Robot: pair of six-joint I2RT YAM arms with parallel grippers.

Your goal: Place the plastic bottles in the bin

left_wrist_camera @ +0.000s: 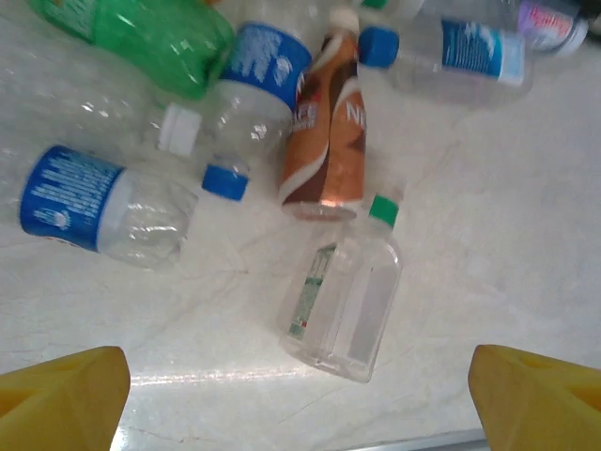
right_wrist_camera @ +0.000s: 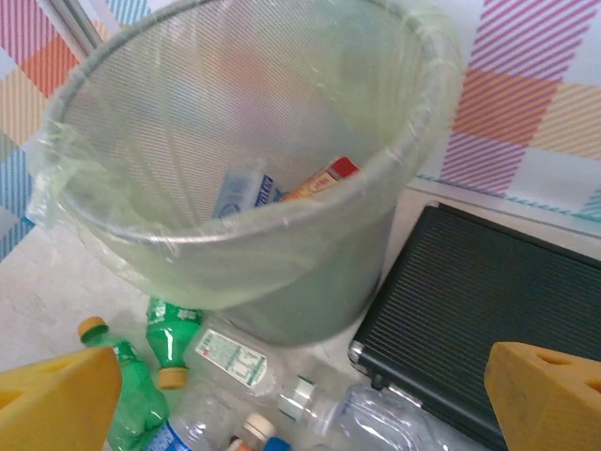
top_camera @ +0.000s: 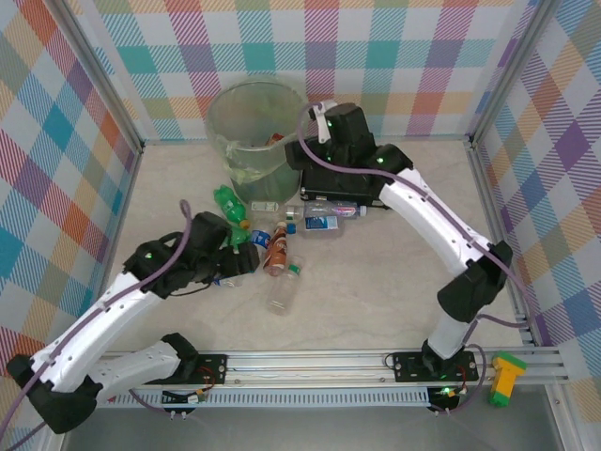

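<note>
Left jaws were wide open, empty, over bottles [left_wrist_camera: 343,301] scattered on the desk [left_wrist_camera: 507,244]. Right jaws gaped empty beside the bin [right_wrist_camera: 310,282]; bottles inside were half hidden by its rim.

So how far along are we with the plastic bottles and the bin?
Done: a blue-labelled bottle and an orange-red one lie in the round translucent grey-green bin. In hand: nothing, the left gripper and right gripper are open. Left: several on the table, including the clear green-capped bottle.
</note>
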